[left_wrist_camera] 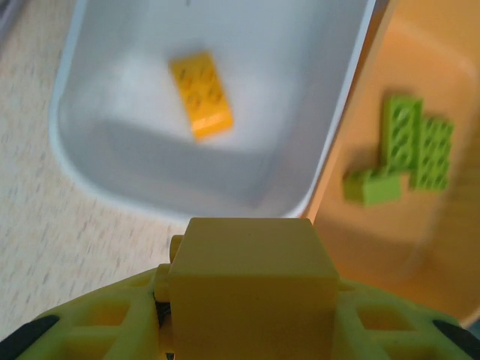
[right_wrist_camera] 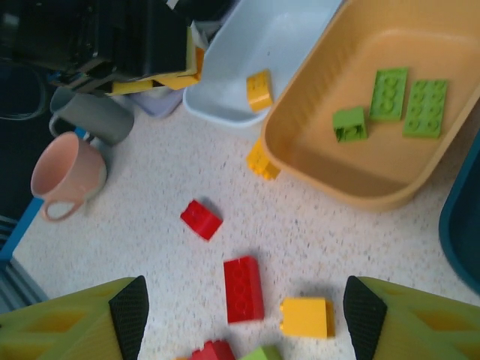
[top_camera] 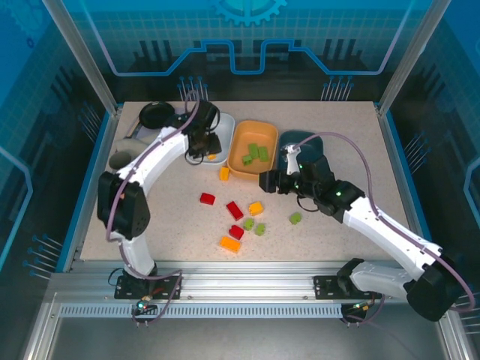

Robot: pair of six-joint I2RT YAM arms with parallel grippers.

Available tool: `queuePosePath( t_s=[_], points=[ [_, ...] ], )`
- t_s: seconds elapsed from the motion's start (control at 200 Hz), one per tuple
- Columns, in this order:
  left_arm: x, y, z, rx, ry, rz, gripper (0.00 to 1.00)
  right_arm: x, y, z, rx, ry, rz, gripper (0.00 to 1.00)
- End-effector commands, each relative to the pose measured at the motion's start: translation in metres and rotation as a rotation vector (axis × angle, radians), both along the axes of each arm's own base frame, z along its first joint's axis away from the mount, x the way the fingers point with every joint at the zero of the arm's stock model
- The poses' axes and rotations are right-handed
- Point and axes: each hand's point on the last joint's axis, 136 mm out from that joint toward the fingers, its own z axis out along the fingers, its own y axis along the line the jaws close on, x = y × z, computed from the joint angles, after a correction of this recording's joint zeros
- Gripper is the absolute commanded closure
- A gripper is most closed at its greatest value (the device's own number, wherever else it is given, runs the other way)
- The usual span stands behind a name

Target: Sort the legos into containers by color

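Now | left gripper (left_wrist_camera: 251, 324) clasps boxy yellow brick (left_wrist_camera: 251, 270) | white dish (left_wrist_camera: 97, 161): rounded

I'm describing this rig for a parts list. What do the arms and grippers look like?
Both the left arm and right arm have white links with black joints and a greyish-purple cable looped alongside. The left gripper and right gripper have yellow-green lattice fingers with black pads.
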Motion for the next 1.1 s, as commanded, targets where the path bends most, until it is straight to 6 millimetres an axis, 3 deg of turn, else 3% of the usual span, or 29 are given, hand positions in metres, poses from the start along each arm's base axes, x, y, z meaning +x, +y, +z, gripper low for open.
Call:
queuePosePath(
  t_s=[0.0, 0.18, 0.245, 0.38, 0.495, 0.635, 0.74, 0.84, 0.965, 1.095],
  points=[
    [0.032, 0.002, -0.024, -0.014, 0.051, 0.013, 0.62, 0.027, 0.003, 0.036, 0.075, -0.072, -0.042, 0.28],
    [0.088, 0.003, -0.054, -0.017, 0.084, 0.032, 0.59, 0.036, -0.003, 0.031, 0.043, -0.025, -0.055, 0.28],
    [0.096, 0.004, -0.074, -0.017, 0.120, 0.046, 0.59, 0.035, -0.007, 0.025, 0.032, 0.000, -0.067, 0.28],
    [0.105, 0.004, -0.095, -0.068, 0.153, 0.075, 0.52, 0.028, -0.015, 0.012, -0.011, 0.049, -0.073, 0.28],
    [0.106, -0.002, -0.088, -0.103, 0.140, 0.063, 0.39, 0.016, -0.024, -0.004, -0.080, 0.087, -0.062, 0.28],
    [0.101, -0.001, -0.053, -0.127, 0.095, 0.078, 0.25, -0.007, -0.026, -0.032, -0.238, 0.127, 0.014, 0.29],
    [0.087, 0.001, -0.017, -0.149, 0.045, 0.098, 0.20, -0.023, -0.016, -0.053, -0.344, 0.155, 0.096, 0.30],
    [0.058, 0.003, 0.011, -0.194, 0.004, 0.122, 0.18, -0.031, 0.009, -0.067, -0.422, 0.148, 0.202, 0.31],
    [0.003, 0.012, 0.031, -0.272, -0.033, 0.157, 0.16, -0.034, 0.048, -0.090, -0.514, 0.167, 0.313, 0.32],
    [-0.065, 0.019, 0.033, -0.355, -0.047, 0.150, 0.13, -0.034, 0.081, -0.121, -0.587, 0.235, 0.386, 0.35]
  ],
)
